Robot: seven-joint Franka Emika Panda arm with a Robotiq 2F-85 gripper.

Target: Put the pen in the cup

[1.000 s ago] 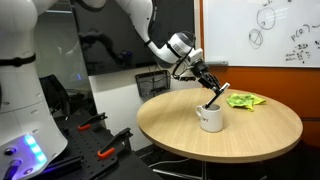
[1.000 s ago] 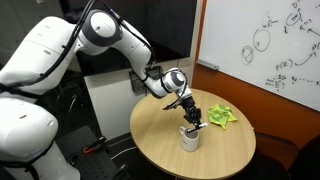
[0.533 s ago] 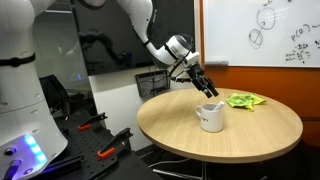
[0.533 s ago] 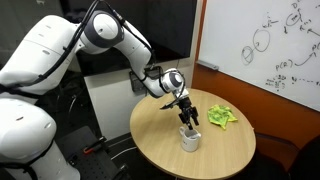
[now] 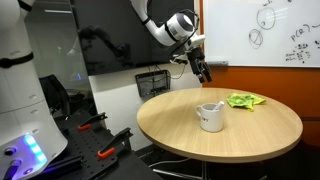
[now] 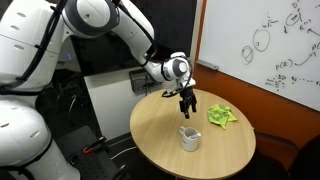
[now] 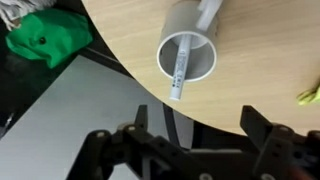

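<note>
A white cup (image 5: pixel 210 117) (image 6: pixel 189 137) stands upright on the round wooden table (image 5: pixel 255 132). In the wrist view the cup (image 7: pixel 188 55) is seen from above. The white pen (image 7: pixel 180 72) leans inside it, with one end sticking out over the rim. My gripper (image 5: pixel 204 72) (image 6: pixel 187 105) hangs well above the cup, a little off to one side of it. Its jaws stand wide apart with nothing between them, and both dark fingers show at the bottom of the wrist view around my gripper (image 7: pixel 197 125).
A crumpled green cloth (image 5: pixel 245 100) (image 6: pixel 222 116) (image 7: pixel 45 40) lies on the table beyond the cup. A whiteboard (image 5: pixel 265 30) hangs on the wall behind. A dark chair (image 5: pixel 152 82) stands at the table's right edge.
The jaws have opened and let go of the pen, which now rests in the cup. The arm has lifted up and to the side, away from the cup.
</note>
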